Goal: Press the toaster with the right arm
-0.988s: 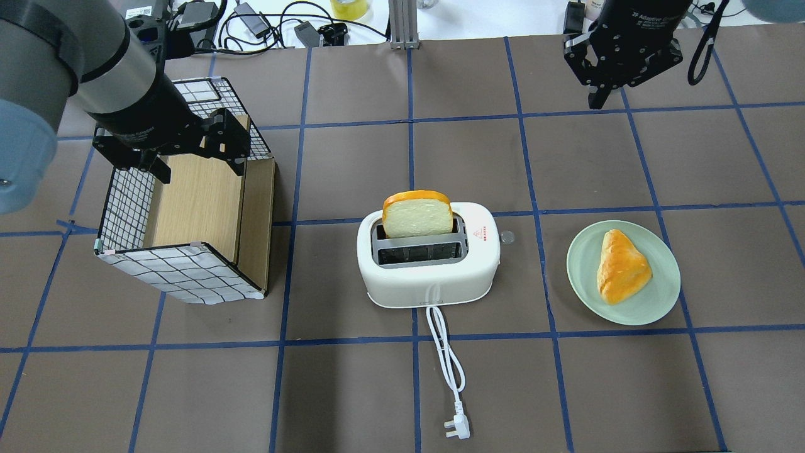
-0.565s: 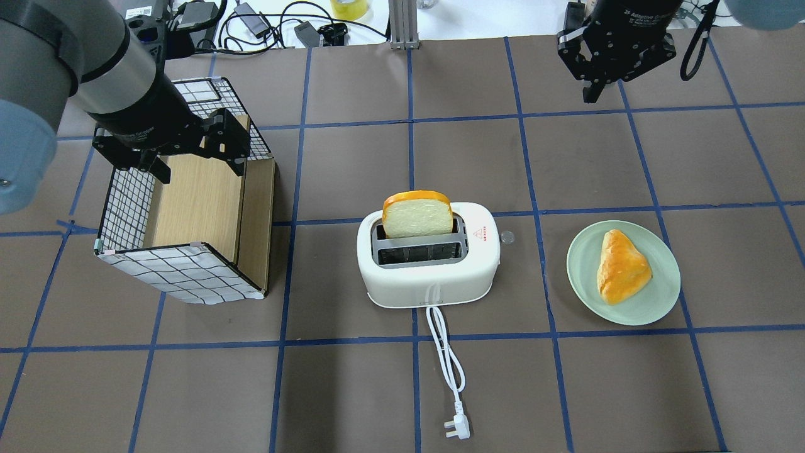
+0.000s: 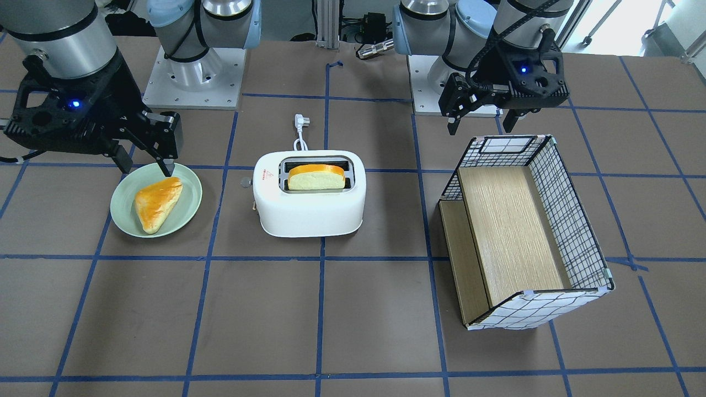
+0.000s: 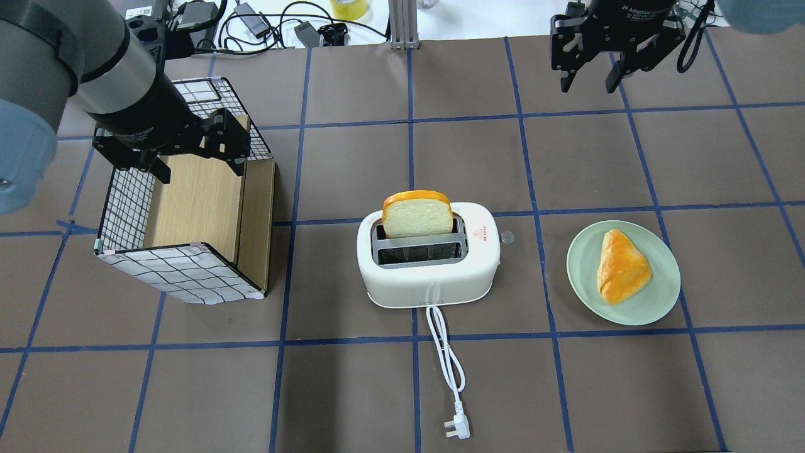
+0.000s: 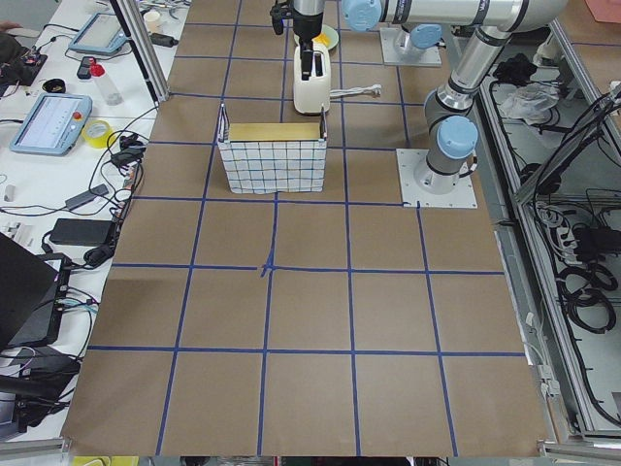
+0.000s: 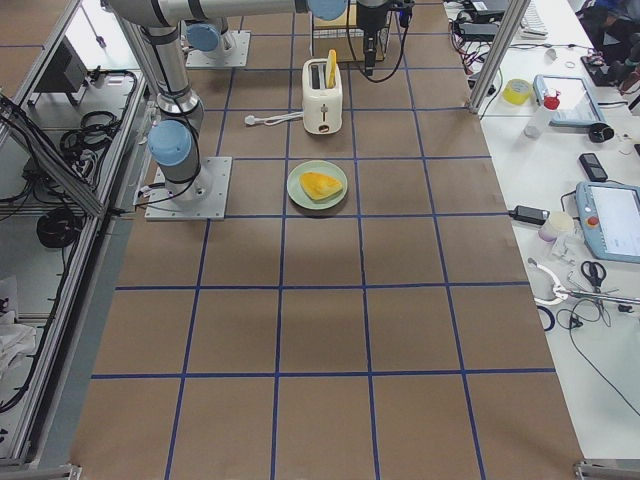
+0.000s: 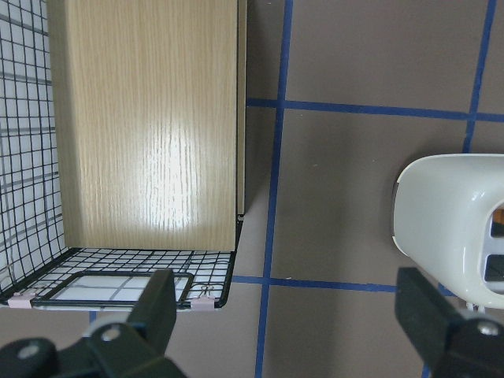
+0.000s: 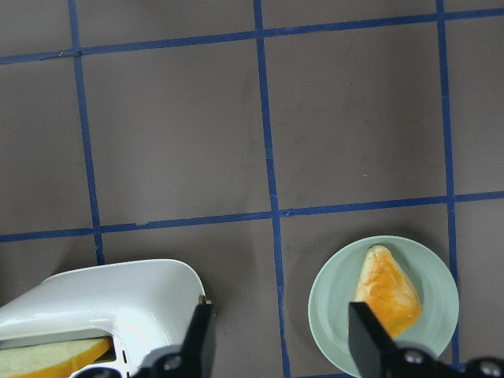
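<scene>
Front view: right pincer (image 3: 165,161) hangs high, jaws apart, nothing held, over the far rim of the plate (image 3: 190,190). Toaster (image 3: 309,193) mid-desk (image 3: 353,331), well apart from it. Lever knob (image 3: 245,181) sticks out of the toaster end facing the plate. Best to narrow the jaws, line up straight above the knob, push straight down; off-centre contact likely slips off or tips the toaster. Slice (image 3: 316,176) stands in the near slot; other slot looks empty. Plate holds one bun (image 3: 158,203). Left pincer (image 3: 481,113) open, empty, above the far end of the box (image 3: 524,231); box holds nothing.

Overhead: right pincer (image 4: 585,78) at the far right, jaws wide, well off the toaster (image 4: 429,277). Knob (image 4: 507,237) on the toaster's right end, between toaster and plate (image 4: 585,277). Approach from the far right, clear of the bun (image 4: 622,265). Left pincer (image 4: 195,160) wide over the box (image 4: 182,270).

Side views: too small to judge either pincer; toaster (image 6: 322,95) between box and plate.

Left wrist: fingers (image 7: 157,303) wide, box (image 7: 118,268) below, nothing inside.

Right wrist: fingers (image 8: 197,335) wide, toaster (image 8: 102,303) lower left, plate (image 8: 331,291) lower right.
</scene>
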### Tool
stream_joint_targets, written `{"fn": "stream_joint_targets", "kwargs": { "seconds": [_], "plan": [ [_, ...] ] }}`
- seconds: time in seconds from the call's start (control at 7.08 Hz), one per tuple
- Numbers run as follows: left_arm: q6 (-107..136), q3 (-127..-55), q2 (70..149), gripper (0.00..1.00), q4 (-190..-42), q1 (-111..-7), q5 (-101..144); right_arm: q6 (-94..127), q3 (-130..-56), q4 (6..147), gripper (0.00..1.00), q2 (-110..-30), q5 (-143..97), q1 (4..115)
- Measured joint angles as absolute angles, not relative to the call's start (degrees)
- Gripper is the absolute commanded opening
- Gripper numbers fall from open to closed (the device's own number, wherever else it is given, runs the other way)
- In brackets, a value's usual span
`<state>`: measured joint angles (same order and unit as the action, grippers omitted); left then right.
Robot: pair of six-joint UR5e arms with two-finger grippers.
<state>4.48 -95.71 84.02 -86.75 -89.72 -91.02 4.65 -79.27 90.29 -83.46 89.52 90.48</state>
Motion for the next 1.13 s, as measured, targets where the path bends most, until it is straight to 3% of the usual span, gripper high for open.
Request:
{"fn": "stream_joint_targets", "kwargs": {
  "seconds": [1.13],
  "plan": [
    [4.48,-95.71,84.02,1.00,-86.75,-89.74,-91.04,4.06,-79.71,90.35,1.00,-83.58,89.74,91.69]
  ]
}}
